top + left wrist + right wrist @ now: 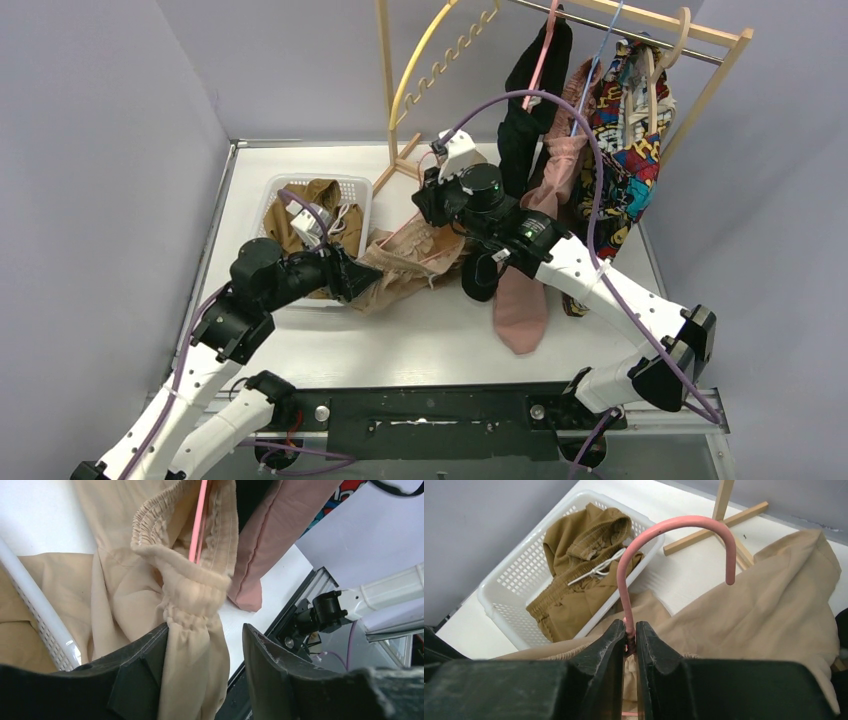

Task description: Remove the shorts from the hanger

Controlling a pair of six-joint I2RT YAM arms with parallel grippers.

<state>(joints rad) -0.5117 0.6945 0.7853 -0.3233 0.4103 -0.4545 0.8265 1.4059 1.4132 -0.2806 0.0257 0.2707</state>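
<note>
The beige-tan shorts [410, 255] are held up over the table beside the basket, still threaded on a pink hanger [674, 527]. My right gripper [630, 629] is shut on the hanger's neck just above the waistband [774, 605]. My left gripper [205, 632] is open, with the gathered beige waistband [187, 592] between its fingers, touching only the left finger [145, 650]. The pink hanger wire [200, 520] runs through the waistband. In the top view the left gripper [352, 275] is at the fabric's left end and the right gripper [428, 203] at its far end.
A white basket [262, 200] holds the olive-brown shorts [320, 195]. Black shorts [530, 100] and a colourful patterned garment [630, 120] hang on the wooden rack [720, 40]. Dusty pink shorts [525, 295] hang down to the table under the right arm.
</note>
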